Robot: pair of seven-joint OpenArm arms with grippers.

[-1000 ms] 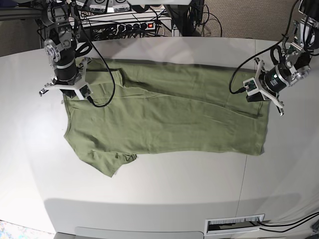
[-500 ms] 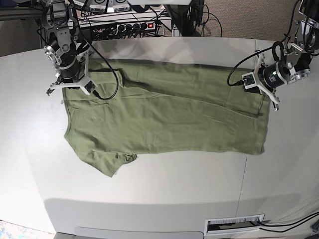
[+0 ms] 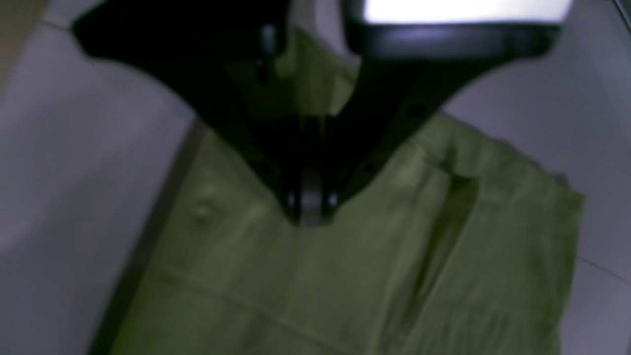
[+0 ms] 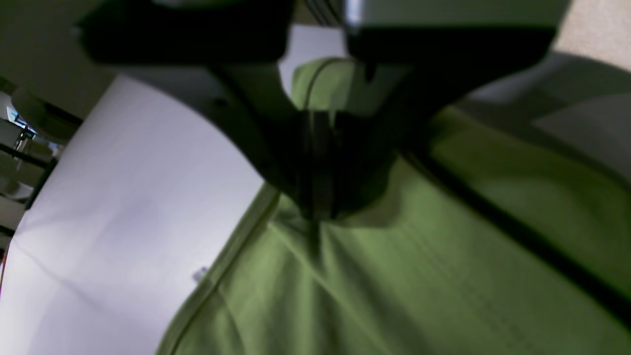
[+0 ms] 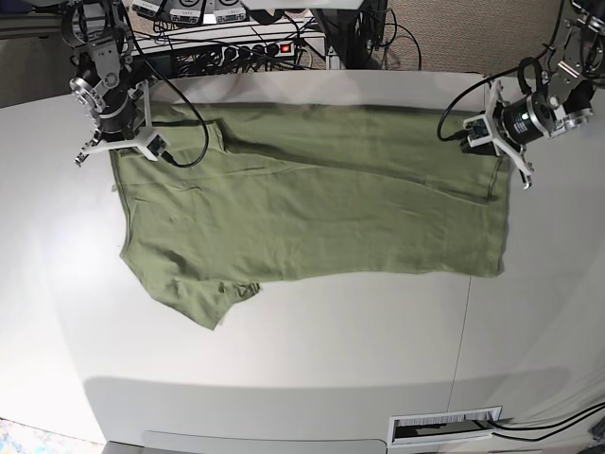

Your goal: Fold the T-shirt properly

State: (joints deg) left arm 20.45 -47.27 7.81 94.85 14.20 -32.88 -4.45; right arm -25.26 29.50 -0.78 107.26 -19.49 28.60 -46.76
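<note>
The olive-green T-shirt (image 5: 312, 218) lies spread on the white table (image 5: 284, 359), lengthwise left to right, with a sleeve bunched at the front left (image 5: 203, 303). My left gripper (image 5: 490, 142) is at the shirt's far right corner, shut on the fabric; in the left wrist view the closed jaws (image 3: 310, 207) pinch the green cloth (image 3: 345, 276). My right gripper (image 5: 121, 144) is at the far left corner, shut on the fabric; in the right wrist view the closed jaws (image 4: 315, 207) hold the shirt (image 4: 394, 286) near its hemmed edge.
A power strip and cables (image 5: 255, 47) crowd the space behind the table's back edge. A table seam (image 5: 465, 312) runs front to back at the right. A slotted vent (image 5: 444, 426) sits at the front edge.
Both grippers have moved toward the table's back edge, dragging the shirt's far edge with them. The whole shirt has shifted back and stretched flatter.
</note>
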